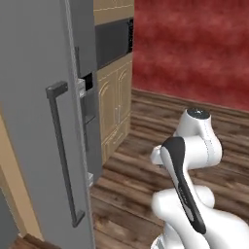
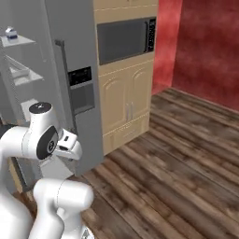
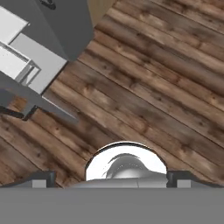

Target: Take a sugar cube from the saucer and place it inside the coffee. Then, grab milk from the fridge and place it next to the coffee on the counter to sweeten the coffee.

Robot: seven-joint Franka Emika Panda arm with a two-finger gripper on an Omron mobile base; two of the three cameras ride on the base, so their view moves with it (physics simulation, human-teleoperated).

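The gripper (image 3: 112,180) is closest to us. It points down at the brown wood floor (image 3: 148,83), and its two dark fingertips (image 3: 43,178) are spread wide apart. Nothing is between them, so the gripper is empty.

The white arm (image 2: 44,135) is folded up, close to the robot's body. It stands just in front of the fridge (image 2: 70,56), which is on the left.

The fridge is open. Its big grey door (image 1: 29,97) swings out on the near left, with a long dark handle (image 1: 62,155) running down it. Inside are pale shelves (image 2: 18,72). High up on the top shelf, far to the left, sits a small white carton with a blue band. I think that is the milk (image 2: 10,33). It is well above the gripper and far from it.

To the right of the fridge are tan cupboards (image 2: 126,98) with a dark oven (image 2: 123,39) above them. A red wall (image 2: 205,46) is far off on the right.

From here I cannot tell if the sugar is in the coffee yet. The robot seems to be on the milk part now. The fridge is open, so that bit looks done. What is left, I think, is to reach up, take the milk, and carry it over to stand beside the coffee.
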